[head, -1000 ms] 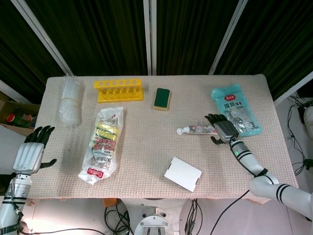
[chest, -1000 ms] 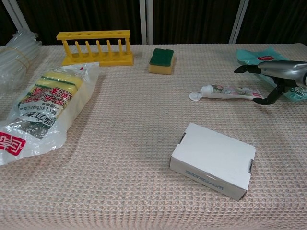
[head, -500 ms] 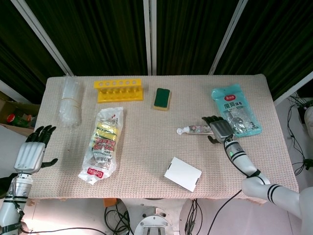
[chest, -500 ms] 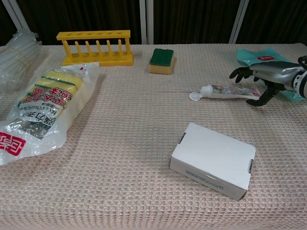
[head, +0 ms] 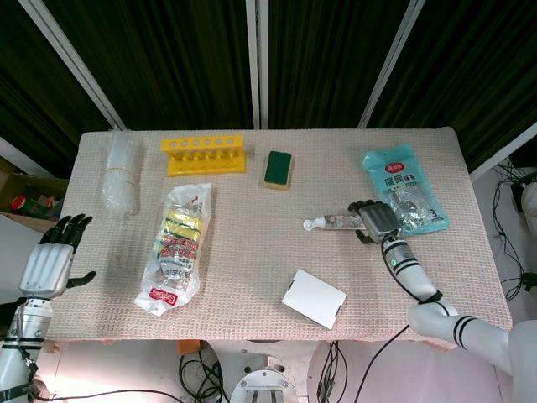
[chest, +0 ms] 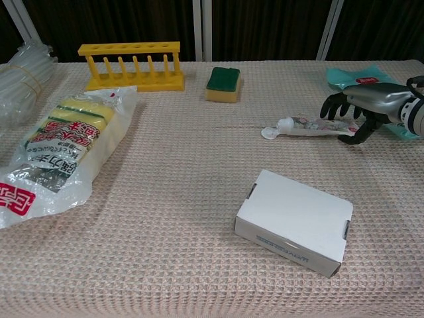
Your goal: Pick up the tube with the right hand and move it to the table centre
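Observation:
The tube (head: 334,222) (chest: 310,126) lies flat on the table right of centre, its white cap pointing left. My right hand (head: 375,220) (chest: 361,106) is over the tube's right end. Its fingers curl down behind the tube and its thumb reaches in front, so the tube's tail lies between them. I see no firm grip, and the tube rests on the cloth. My left hand (head: 52,262) hovers off the table's left edge with fingers spread and nothing in it; the chest view does not show it.
A white box (head: 313,298) (chest: 295,220) lies near the front, on the near side of the tube. A teal packet (head: 404,185) (chest: 354,75) is behind the right hand. A green sponge (head: 278,168), yellow rack (head: 204,154), bagged sponges (head: 178,243) and clear bundle (head: 120,172) fill the back and left.
My right hand has shifted slightly left onto the tube's tail, and its fingers have curled down from outstretched. The tube and the left hand have stayed put.

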You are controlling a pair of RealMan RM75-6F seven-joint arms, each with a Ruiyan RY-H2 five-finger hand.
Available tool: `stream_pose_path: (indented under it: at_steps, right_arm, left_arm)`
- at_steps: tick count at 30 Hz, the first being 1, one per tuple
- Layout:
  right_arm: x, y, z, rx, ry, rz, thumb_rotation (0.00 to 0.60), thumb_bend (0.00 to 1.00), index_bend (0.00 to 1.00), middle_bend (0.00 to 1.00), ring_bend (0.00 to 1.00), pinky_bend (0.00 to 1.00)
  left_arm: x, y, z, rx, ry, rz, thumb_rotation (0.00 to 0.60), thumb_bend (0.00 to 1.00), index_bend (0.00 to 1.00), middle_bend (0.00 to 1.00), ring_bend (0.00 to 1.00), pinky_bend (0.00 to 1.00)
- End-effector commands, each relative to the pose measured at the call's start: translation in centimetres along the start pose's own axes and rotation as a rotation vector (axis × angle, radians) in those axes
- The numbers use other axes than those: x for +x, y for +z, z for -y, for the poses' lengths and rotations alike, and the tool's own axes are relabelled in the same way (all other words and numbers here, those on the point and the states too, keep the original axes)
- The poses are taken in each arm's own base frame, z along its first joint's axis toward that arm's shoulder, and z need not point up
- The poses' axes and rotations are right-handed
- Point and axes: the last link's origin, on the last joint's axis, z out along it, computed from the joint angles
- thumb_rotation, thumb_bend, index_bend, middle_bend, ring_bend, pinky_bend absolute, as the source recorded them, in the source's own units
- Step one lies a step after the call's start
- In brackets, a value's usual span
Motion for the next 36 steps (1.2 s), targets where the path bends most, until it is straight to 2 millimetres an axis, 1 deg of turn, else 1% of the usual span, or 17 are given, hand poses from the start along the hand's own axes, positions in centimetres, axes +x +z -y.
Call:
stream_pose_path:
  at_steps: [1,4,8,13,18,24,27,30,36]
  right_arm:
    - [0.0,0.0,0.2,0.001,0.000,0.002,0.600,0.32,0.31,0.31,0.25,0.36]
    - [-0.1,0.0,0.3,0.001,-0.008,0.001,0.600,0.32,0.35,0.36,0.29,0.39]
    - [0.0,-0.1,0.4,-0.003,-0.016,-0.009,0.600,0.32,0.47,0.46,0.38,0.46]
    - [-0.3,-0.1,0.4,-0.013,-0.030,-0.006,0.600,0.32,0.58,0.55,0.47,0.54]
    - [-0.4,0.0,0.8,-0.026,-0.028,-0.057,0.600,0.33,0.76,0.70,0.61,0.67]
    - [-0.5,0.2,1.1,-0.028,-0.029,-0.099,0.600,0.38,0.96,0.84,0.74,0.80]
    - [-0.5,0.2,1.3,-0.021,-0.008,-0.134,0.600,0.42,1.00,0.88,0.78,0.84]
    - [-0.4,0.1,1.3,-0.011,0.019,-0.165,0.600,0.44,1.00,0.91,0.81,0.86]
    - [0.1,-0.1,0.9,0.004,0.091,-0.214,0.600,0.44,1.00,0.93,0.83,0.89]
  left_arm:
    - [0.0,0.0,0.0,0.002,-0.002,0.001,0.600,0.00,0.10,0.09,0.07,0.21]
    - [-0.1,0.0,0.1,0.002,-0.002,0.007,0.600,0.00,0.10,0.09,0.07,0.21]
    - [-0.2,0.0,0.1,0.002,-0.004,0.011,0.600,0.00,0.10,0.09,0.07,0.21]
    - [-0.3,0.0,0.3,0.007,-0.007,0.014,0.600,0.00,0.10,0.09,0.07,0.21]
    - [-0.5,0.1,0.4,0.011,-0.011,0.018,0.600,0.00,0.10,0.09,0.07,0.21]
    - [-0.5,0.1,0.4,0.012,-0.013,0.017,0.600,0.00,0.10,0.09,0.07,0.21]
    - [-0.6,0.1,0.5,0.014,-0.015,0.020,0.600,0.00,0.10,0.09,0.07,0.21]
    - [-0.6,0.1,0.6,0.016,-0.016,0.020,0.600,0.00,0.10,0.09,0.07,0.21]
    - [-0.5,0.1,0.6,0.013,-0.020,0.013,0.600,0.00,0.10,0.09,0.07,0.21]
